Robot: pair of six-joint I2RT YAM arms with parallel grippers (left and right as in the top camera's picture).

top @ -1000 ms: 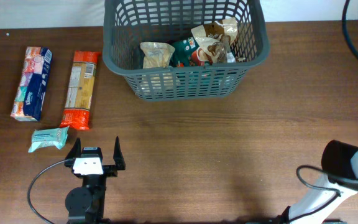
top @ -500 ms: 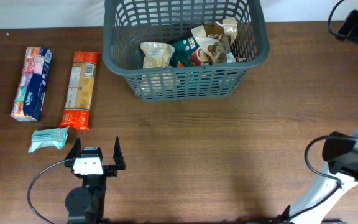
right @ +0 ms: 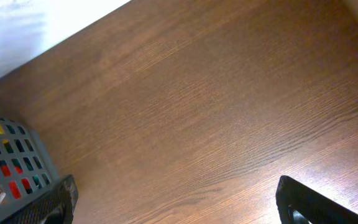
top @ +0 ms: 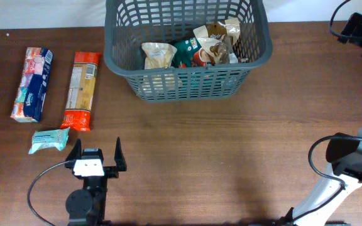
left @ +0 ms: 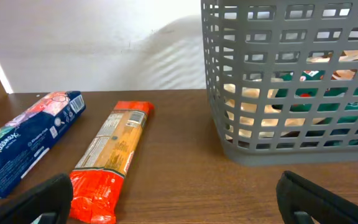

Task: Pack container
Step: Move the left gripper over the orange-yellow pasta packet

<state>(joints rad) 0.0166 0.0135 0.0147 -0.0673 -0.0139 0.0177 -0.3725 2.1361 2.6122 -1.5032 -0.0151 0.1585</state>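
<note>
The basket [top: 187,85] sits far on the table [top: 231,144], holding what look like snack bags [top: 159,55]. Left tool [top: 97,145] and right tool [right: 176,208] both gape wide, gripping nothing.

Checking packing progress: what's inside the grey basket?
A tan pouch, a green packet and brown snack bags lie in the container; anything beneath them is covered.

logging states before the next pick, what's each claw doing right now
Left claw: open, holding nothing.
Right claw: open, holding nothing.
</note>
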